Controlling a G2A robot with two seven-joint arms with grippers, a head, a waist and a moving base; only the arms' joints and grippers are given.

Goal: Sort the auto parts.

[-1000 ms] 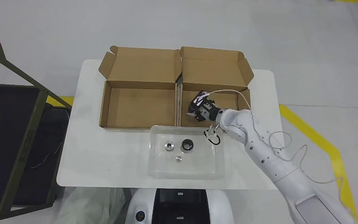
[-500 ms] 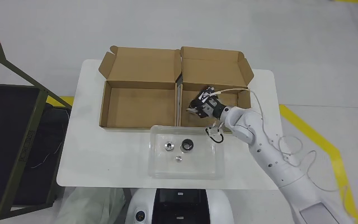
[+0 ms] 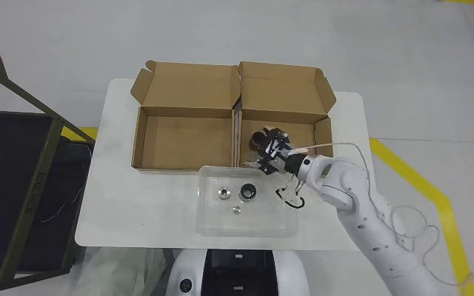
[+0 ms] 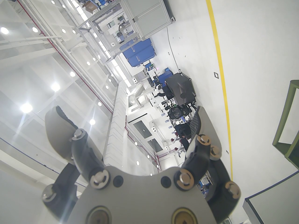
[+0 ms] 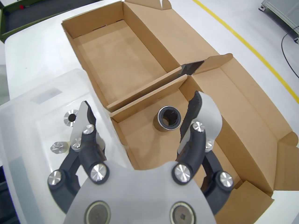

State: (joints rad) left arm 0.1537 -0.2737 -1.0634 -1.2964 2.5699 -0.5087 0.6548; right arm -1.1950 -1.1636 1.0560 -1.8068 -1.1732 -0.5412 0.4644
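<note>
Space shows between the two jaws of the right gripper (image 5: 140,104), which we see spread apart and holding nothing. It hangs over the near wall of the right cardboard box (image 5: 236,117), where that box meets the clear plastic tray (image 5: 25,110). We find a black ring-shaped part (image 5: 169,118) lying on the floor of that box, close to the corner it shares with the left cardboard box (image 5: 112,54), beyond the fingertips and apart from them. In the tray we count three more parts: a silver flanged piece (image 3: 223,194), a second black ring (image 3: 248,192) just beside it, and a small silver piece (image 3: 236,209) nearer the robot. The left gripper (image 4: 127,115) points out into the hall, its jaws likewise apart with nothing between them. Both boxes and the tray rest on the white table (image 3: 118,192)
</note>
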